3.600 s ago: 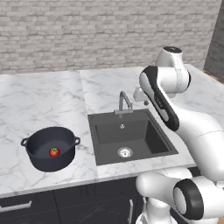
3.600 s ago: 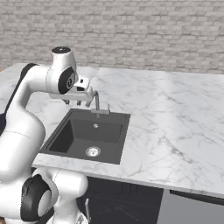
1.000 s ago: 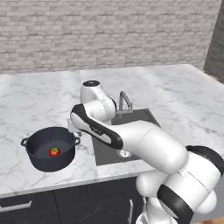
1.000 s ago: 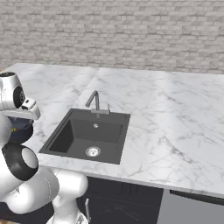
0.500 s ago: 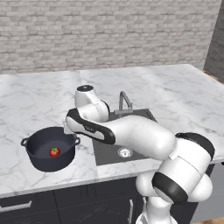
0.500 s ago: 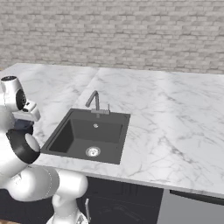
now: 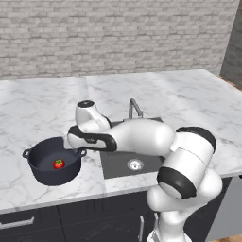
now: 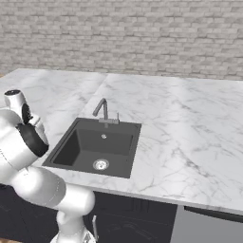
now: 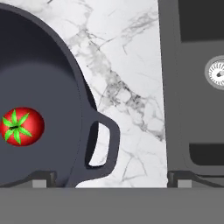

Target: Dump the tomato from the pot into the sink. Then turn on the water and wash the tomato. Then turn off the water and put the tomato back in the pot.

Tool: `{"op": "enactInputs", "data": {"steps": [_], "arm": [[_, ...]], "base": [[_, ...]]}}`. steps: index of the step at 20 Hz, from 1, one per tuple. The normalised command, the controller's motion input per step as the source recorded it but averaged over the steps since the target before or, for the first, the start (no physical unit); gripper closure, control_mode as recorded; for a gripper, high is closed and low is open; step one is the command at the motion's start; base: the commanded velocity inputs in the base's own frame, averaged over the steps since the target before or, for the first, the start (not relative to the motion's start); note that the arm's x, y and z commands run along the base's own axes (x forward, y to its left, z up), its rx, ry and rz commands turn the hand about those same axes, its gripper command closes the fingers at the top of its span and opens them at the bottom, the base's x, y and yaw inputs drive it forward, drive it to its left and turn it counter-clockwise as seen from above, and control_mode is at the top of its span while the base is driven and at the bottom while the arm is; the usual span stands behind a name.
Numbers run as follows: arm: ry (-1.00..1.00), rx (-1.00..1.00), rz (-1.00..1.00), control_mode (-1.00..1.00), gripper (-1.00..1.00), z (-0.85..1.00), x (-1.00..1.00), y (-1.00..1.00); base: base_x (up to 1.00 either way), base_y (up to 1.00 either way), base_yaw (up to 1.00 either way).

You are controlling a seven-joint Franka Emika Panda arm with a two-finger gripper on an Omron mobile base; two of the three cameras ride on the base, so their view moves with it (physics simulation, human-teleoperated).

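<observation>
Hand view looks straight down from my wrist: the pot takes up the left side, dark grey-blue, with one loop handle jutting toward the marble table, and the tomato sits on the pot's floor, green stem up. My jaws are spread wide and hold nothing; one tip sits over the pot's rim, the other over the edge of the sink, so the handle lies between them (not touched, as far as I can tell). The silver drain shows at the right edge. From the left base view, my arm bends low and to the left, wrist just above the pot's right rim, the tomato inside near the middle. The pot stands upright on the table just left of the sink, with the faucet behind the basin. In the right base view the sink and its faucet are open to sight.
</observation>
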Motion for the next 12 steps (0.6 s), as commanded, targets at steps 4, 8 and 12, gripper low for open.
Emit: {"op": "enactInputs", "data": {"steps": [4, 8, 12], "arm": [[0.00, 0.00, -0.02, -1.00, -1.00, -0.34, 0.32, 0.24], [0.00, 0.00, -0.02, -1.00, -1.00, -0.31, 0.24, 0.18], [0.00, 0.00, -0.02, -1.00, -1.00, -0.29, 0.17, 0.12]], "base": [[0.00, 0.00, 0.00], [0.00, 0.00, 0.00], [0.00, 0.00, 0.00]]}}
